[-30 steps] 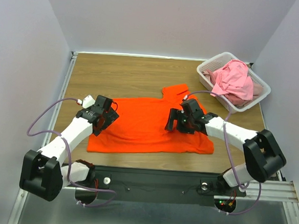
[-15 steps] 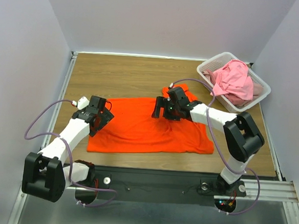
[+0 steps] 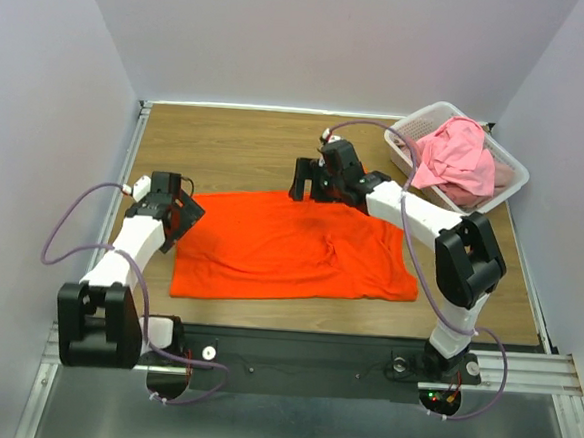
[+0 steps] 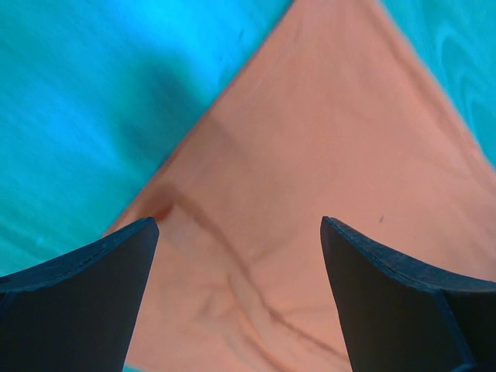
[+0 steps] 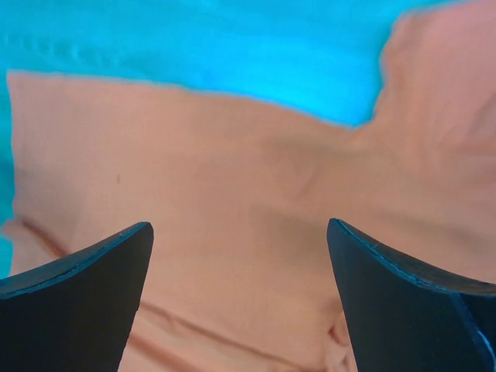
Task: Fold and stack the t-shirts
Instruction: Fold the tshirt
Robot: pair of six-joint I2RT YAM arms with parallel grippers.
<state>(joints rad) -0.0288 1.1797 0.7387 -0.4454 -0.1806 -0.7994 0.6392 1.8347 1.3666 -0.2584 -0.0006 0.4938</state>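
- Two open, empty grippers: your left gripper (image 3: 180,221) hung over the left edge of the bright orange cloth t-shirt (image 3: 290,251) spread mid-frame, your right gripper (image 3: 309,188) over its upper edge.
- Your light pink cloth t-shirt (image 3: 459,159) lay crumpled in the white plastic lattice basket (image 3: 407,125), upper right.
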